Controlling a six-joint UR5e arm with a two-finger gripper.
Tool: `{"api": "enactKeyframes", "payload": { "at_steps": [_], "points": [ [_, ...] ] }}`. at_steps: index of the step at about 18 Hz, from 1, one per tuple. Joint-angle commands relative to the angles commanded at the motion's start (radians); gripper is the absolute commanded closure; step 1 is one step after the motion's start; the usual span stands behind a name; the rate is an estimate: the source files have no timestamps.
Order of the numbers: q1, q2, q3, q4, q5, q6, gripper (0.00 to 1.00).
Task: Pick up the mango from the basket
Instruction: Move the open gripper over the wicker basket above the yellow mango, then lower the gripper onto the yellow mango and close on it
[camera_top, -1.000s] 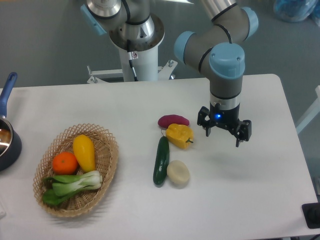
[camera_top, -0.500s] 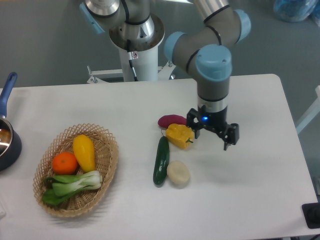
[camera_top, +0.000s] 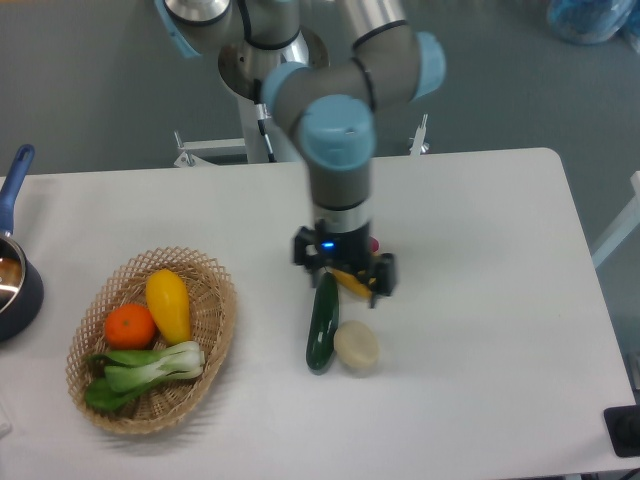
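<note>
Gripper (camera_top: 344, 272) hangs over the middle of the table (camera_top: 480, 330), fingers pointing down, jaws spread apart with nothing between them. It sits directly above the loose veg cluster: a yellow bell pepper (camera_top: 349, 281) is mostly hidden behind the fingers, and only a sliver of a purple item shows at the gripper's right edge, too little to identify. The top end of a dark green cucumber (camera_top: 322, 323) lies just below the left finger, and a pale round potato-like piece (camera_top: 356, 346) sits beside the cucumber's lower end.

The mango (camera_top: 168, 306) is in the basket (camera_top: 213, 278), well to the left of the jaws and clear of them, no contact. It lies roughly lengthwise, upper part toward the back rim. An orange (camera_top: 130, 326) touches its left side, and a bok choy (camera_top: 140, 371) lies across the basket in front of both, its pale stalk end against the mango's lower tip.

A dark pot with a blue handle (camera_top: 16, 180) is cut off at the far left edge of the table, well apart from the basket.
</note>
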Motion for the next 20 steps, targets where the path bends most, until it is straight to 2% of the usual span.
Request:
{"api": "enactKeyframes", "payload": {
  "at_steps": [1, 3, 6, 9, 15, 20],
  "points": [
    [-0.028, 0.015, -0.009, 0.003, 0.005, -0.008, 0.00],
    [-0.074, 0.028, -0.031, 0.006, 0.000, -0.119, 0.00],
    [-0.173, 0.009, -0.017, 0.021, 0.003, -0.294, 0.00],
    [-0.252, -0.015, -0.022, 0.035, 0.009, -0.392, 0.00],
    [-0.315, -0.060, -0.020, 0.041, 0.094, -0.615, 0.00],
    [-0.335, -0.099, -0.018, 0.040, 0.115, -0.661, 0.00]
  ]
}}
